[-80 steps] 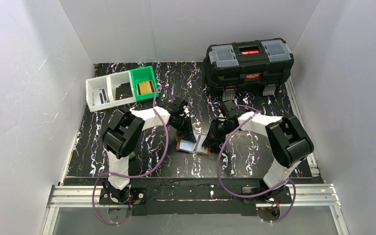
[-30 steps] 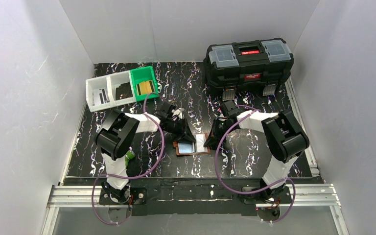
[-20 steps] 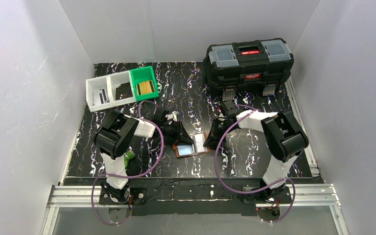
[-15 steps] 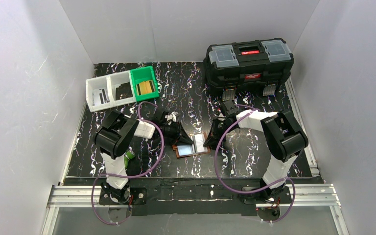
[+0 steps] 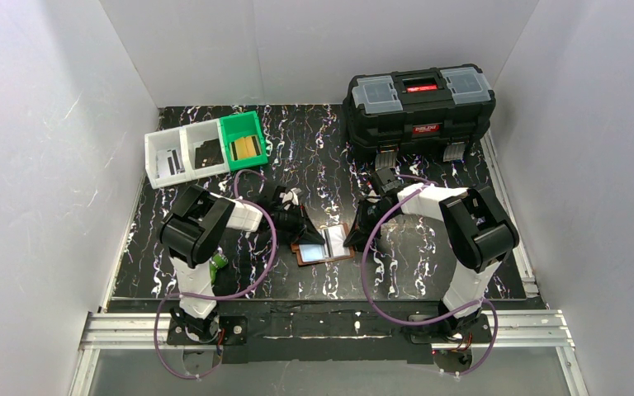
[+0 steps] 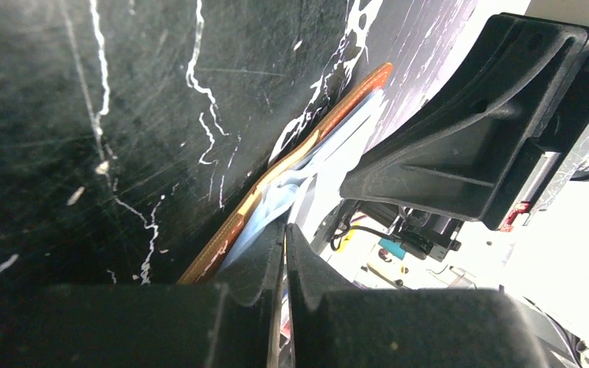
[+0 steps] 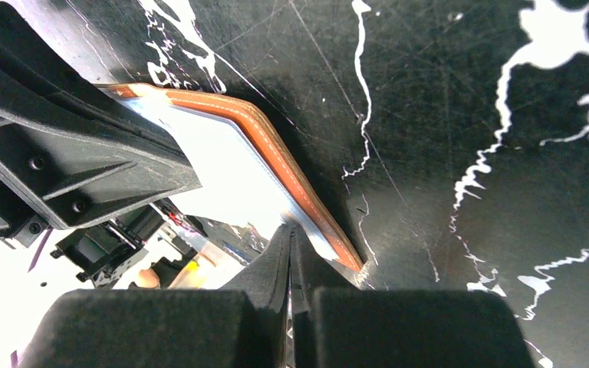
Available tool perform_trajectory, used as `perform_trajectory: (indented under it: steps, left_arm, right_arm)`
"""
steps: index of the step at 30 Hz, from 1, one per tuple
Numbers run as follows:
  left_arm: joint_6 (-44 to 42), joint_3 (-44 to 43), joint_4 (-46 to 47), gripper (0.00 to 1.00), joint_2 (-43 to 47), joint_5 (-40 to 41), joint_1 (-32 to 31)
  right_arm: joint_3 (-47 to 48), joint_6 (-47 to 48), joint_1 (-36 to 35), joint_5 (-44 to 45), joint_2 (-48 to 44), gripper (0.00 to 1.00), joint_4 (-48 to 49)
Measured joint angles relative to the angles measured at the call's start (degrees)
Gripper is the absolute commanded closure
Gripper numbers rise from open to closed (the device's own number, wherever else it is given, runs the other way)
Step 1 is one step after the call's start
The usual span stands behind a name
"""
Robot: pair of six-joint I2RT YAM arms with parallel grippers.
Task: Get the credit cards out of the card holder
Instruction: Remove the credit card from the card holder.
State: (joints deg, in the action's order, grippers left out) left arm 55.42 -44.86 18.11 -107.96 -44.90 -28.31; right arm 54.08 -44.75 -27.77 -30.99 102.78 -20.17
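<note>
On the table [image 5: 314, 148] the card holder [image 5: 325, 246] lies open, no credit cards out yet; left gripper [image 6: 284, 230] and right gripper [image 7: 290, 230] both pinched shut at it, can't tell on what.

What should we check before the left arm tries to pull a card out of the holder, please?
1. Card holder lies open on the table: ok.
2. Left gripper is shut at the pale pocket: ok.
3. A credit card is actually caught in that grip: cannot tell.
4. Right gripper is shut, with its tip at the holder's edge: ok.
5. Room between the two grippers: not ok, they crowd closely over the holder.
</note>
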Motion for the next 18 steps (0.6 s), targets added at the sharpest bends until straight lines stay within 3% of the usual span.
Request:
perform_trajectory:
  steps: [18]
  left_arm:
    - [-7.4, -2.1, -13.6, 1.0, 5.4, 6.7, -0.1]
  right_arm:
    - [-0.4, 0.0, 0.7, 2.7, -0.1, 0.99, -0.2]
